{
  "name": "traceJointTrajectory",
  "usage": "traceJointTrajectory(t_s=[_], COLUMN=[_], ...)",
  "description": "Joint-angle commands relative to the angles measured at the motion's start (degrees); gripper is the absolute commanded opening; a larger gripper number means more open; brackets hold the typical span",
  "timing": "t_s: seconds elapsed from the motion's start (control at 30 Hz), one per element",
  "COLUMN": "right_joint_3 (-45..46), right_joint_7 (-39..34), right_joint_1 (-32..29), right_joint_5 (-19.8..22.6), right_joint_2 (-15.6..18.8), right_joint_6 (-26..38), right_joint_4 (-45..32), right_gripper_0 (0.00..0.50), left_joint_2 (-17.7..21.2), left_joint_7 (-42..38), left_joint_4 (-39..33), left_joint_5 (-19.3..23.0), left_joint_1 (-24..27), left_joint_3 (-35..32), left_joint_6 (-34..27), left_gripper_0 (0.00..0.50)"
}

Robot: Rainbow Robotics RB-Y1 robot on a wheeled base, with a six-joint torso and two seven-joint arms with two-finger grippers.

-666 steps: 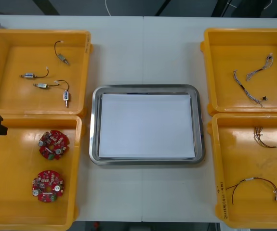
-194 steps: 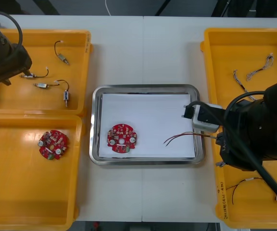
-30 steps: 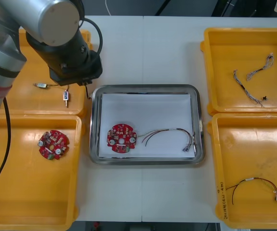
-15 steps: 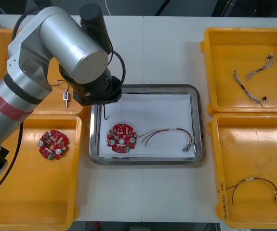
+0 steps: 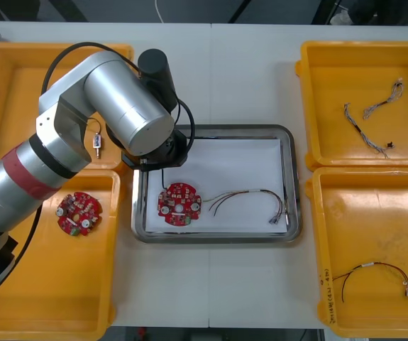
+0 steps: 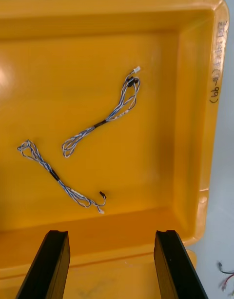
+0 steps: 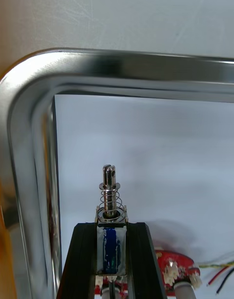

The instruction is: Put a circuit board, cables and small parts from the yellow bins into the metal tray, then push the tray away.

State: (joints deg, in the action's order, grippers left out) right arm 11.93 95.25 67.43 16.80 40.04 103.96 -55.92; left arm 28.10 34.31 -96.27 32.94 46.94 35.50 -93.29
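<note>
L gripper [image 7: 111, 229] clenched on small metal part [image 7: 110, 189]; part sits btwn the fingers, spring end poking past the tips, over far-left corner of metal tray [image 7: 27, 133]. Circuit board [image 5: 179, 204] & red and yellow cable [image 5: 250, 196] lie in tray. R gripper [image 6: 111, 236] spread, empty, above far-right yellow bin [image 6: 195, 133] w/ twisted blue and white cables [image 6: 100, 124].

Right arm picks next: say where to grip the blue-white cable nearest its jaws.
Grip the nearer cable at its black band, midway, coming straight down with the right gripper's open jaws set across the strand. It lies flat in the yellow bin, so the bound middle should lift evenly.
</note>
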Motion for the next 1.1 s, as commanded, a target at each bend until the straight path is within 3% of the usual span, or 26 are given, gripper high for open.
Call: traceJointTrajectory(t_s=[0.03,0.3,0.43,0.5,0.53,0.6,0.63,0.87,1.1], right_joint_3=[1.7,1.7,2.6,3.5,3.6,4.0,4.2,6.4,4.9], right_joint_7=[-6.0,-15.7,-20.9,-24.4,-25.3,-29.2,-30.0,-40.4,-46.7], right_joint_1=[4.7,10.5,11.1,11.1,11.1,11.1,11.1,12.4,15.3], right_joint_5=[-1.1,-1.9,-2.1,-2.5,-2.6,-2.9,-3.0,-3.7,-4.1], right_joint_2=[-0.5,-1.5,-2.2,-2.6,-2.8,-3.1,-3.2,-3.5,-3.5], right_joint_6=[-4.1,-11.3,-13.7,-14.5,-14.6,-14.8,-14.9,-18.3,-23.7], right_joint_4=[3.2,15.6,17.9,18.7,18.7,19.4,19.9,26.3,35.3], right_gripper_0=[0.500,0.500,0.500,0.500,0.500,0.500,0.500,0.500,0.500], left_joint_2=[-2.0,-2.4,-2.5,-2.5,-2.5,-2.4,-2.5,-2.3,-2.3], left_joint_7=[-4.6,-4.5,-4.7,-5.0,-5.1,-5.3,-5.3,-5.8,-6.1], left_joint_4=[2.6,5.4,5.7,5.6,5.5,5.3,5.3,4.1,-0.3], left_joint_5=[-1.3,-2.0,-2.0,-1.6,-1.6,-1.5,-1.5,-1.4,-0.5], left_joint_1=[-0.3,-0.4,-0.4,-0.4,-0.3,-0.4,-0.4,-0.3,-0.4], left_joint_3=[1.2,2.7,3.2,3.2,3.2,3.2,3.2,2.9,-1.5], left_joint_6=[3.0,6.9,7.4,7.4,7.4,7.4,7.4,6.6,0.5], left_gripper_0=[0.001,0.003,0.015,0.186,0.233,0.438,0.489,0.500,0.500])
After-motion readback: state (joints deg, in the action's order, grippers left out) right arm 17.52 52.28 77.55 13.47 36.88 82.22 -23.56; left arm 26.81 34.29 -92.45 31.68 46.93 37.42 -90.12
